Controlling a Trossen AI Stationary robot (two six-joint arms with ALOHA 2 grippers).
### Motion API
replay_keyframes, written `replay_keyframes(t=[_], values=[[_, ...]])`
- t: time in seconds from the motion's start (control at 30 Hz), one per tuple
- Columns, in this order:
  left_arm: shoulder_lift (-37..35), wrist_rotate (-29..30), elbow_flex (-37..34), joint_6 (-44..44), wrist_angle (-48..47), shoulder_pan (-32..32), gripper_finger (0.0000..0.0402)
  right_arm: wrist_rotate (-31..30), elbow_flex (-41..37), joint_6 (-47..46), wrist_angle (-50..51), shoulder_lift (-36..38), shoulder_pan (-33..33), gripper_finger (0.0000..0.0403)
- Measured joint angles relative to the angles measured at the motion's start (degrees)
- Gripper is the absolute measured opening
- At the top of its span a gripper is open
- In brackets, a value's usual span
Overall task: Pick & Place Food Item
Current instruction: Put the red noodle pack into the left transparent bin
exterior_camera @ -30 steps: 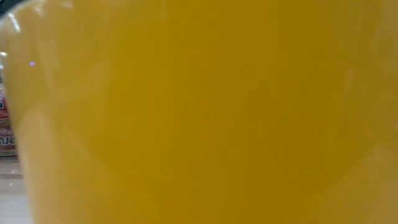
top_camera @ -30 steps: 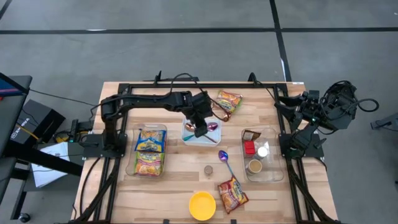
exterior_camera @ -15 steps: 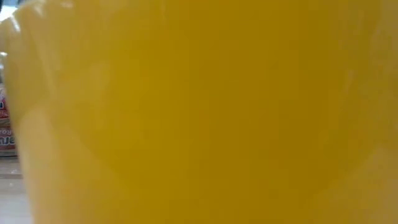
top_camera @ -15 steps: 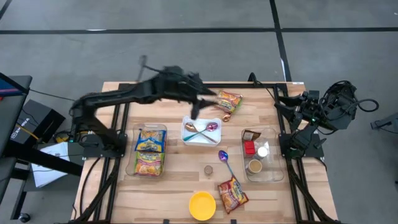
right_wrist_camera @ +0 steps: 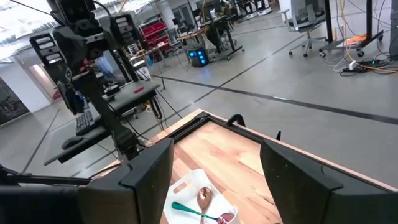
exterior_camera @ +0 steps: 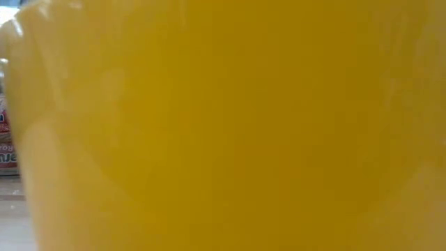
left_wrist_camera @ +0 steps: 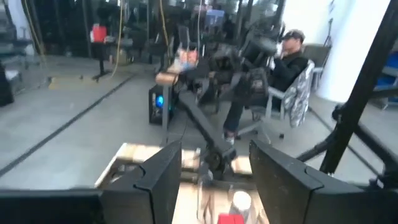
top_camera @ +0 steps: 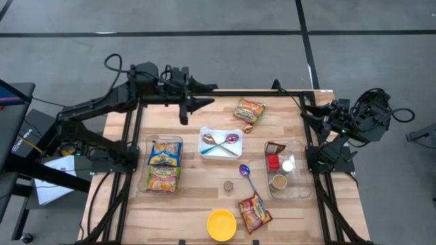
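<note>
tray (top_camera: 206,140): at middle of the surface (top_camera: 197,184), two spoons in it
loose spoon (top_camera: 246,175): near the tray, toward front
left bin (top_camera: 145,165): holds noodle packets
right bin (top_camera: 298,178): holds small containers
bowl (top_camera: 221,224): front edge

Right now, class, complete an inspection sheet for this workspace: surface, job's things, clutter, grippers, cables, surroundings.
Surface: wooden table.
Job's things: noodle packets in left clear bin; loose packets near far edge and near edge.
Clutter: white tray with spoons; purple spoon; yellow bowl; right bin with cups.
Grippers: left gripper open, empty, above far edge; right gripper open, parked.
Cables: black loops on left arm.
Surroundings: seated person.
</note>
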State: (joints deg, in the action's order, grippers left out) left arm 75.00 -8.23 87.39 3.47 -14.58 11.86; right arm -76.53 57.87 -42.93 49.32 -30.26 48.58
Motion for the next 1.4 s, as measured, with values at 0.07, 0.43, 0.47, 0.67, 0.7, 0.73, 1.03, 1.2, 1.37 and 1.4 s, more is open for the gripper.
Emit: replay_keyframes(t=[0.07, 0.43, 0.47, 0.67, 0.7, 0.73, 1.03, 1.2, 1.37, 1.4], values=[[0.08, 0.32, -0.07, 0.01, -1.32, -0.39, 0.0184, 0.0, 0.0, 0.62, -0.06, 0.0, 0.02, 0.0235], [1.8, 0.76, -0.1, 0.01, -0.8, -1.31, 0.0183, 0.2, 0.0, 0.69, -0.59, 0.02, 0.02, 0.0235], [1.77, 0.74, -0.09, 0.01, -0.71, -1.31, 0.0183, 0.2, 0.0, 0.65, -0.73, 0.02, 0.02, 0.0235], [1.77, 0.98, -0.09, 0.01, -0.75, -1.31, 0.0183, 9.31, 0.92, 6.47, -9.77, -0.04, 0.02, 0.0235], [1.77, 1.0, -0.09, 0.01, -0.75, -1.31, 0.0182, 11.46, 1.15, 9.05, -12.43, -0.04, 0.02, 0.0235], [1.77, 1.09, -0.09, -0.01, -0.74, -1.31, 0.0182, 13.04, 1.26, 11.62, -15.02, -0.02, 0.02, 0.0235], [1.77, 3.86, -0.09, -0.18, 4.11, -1.31, 0.0184, 21.92, 1.31, 28.39, -35.78, -2.48, 0.02, 0.0235], [1.77, 3.91, -0.07, -0.18, 6.1, -1.31, 0.0188, 31.16, 1.38, 23.22, -36.56, -5.77, 0.02, 0.0235], [1.77, 3.91, -0.07, -0.18, 6.07, -1.31, 0.0188, 38.36, 2.81, 16.32, -36.47, -11.3, 0.02, 0.0235], [1.77, 3.91, -0.07, -0.18, 6.06, -1.31, 0.0189, 39.56, 3.56, 15.9, -36.52, -12.93, 0.02, 0.0235]])
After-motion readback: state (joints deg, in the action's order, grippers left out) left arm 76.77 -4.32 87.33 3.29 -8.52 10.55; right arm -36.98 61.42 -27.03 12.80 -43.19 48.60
